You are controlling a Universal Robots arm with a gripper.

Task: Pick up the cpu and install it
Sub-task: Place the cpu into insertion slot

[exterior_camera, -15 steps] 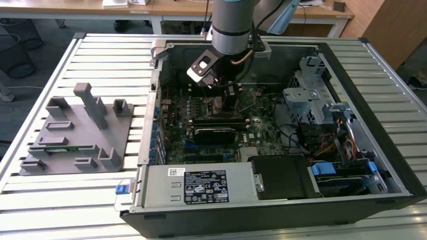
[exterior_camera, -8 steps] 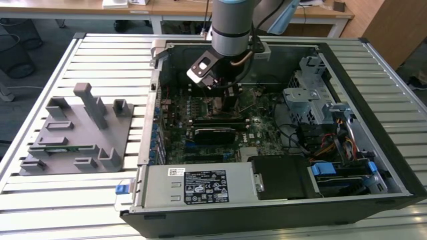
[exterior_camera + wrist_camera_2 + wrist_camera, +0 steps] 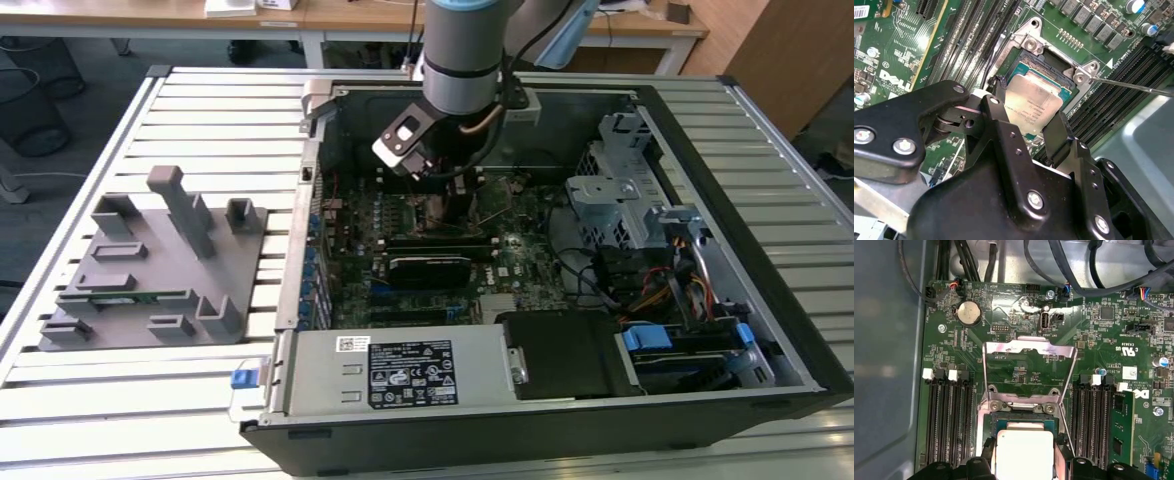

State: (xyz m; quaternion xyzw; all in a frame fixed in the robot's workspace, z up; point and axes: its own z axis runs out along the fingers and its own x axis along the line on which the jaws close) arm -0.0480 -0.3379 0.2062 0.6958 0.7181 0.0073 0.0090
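Gripping the cpu (image 3: 1035, 102) by two opposite edges, the gripper (image 3: 1029, 114) stands low inside the open computer case (image 3: 787, 330), with its fingers (image 3: 1000, 117) pressed against the chip on either side. The cpu lies between the fingertips, directly over the socket (image 3: 1040, 59). Whether it bears on the socket floor cannot be told from these views.

Risks, as judged:
- A small offset or twist between chip and socket would land it on the frame or across the contacts and could bend them. The margin around the chip looks slim.
- A tilt in the pinch would bring one edge down first and could jam the chip.
- The retaining plate (image 3: 1029, 347) stands raised just beyond the fingertips, and the thin lever (image 3: 1134, 88) runs out past one finger (both close enough to snag).
- The pinch takes only narrow edges, so a slip would drop the chip onto the contacts.

Orientation: the shiny lid faces up toward the wrist, the underside toward the socket. The chip is square, so it has no real long axis. In the first wrist view its pinched edges run parallel to the memory slots (image 3: 949, 425) flanking the gripper, and its free edges lie square to the socket frame.
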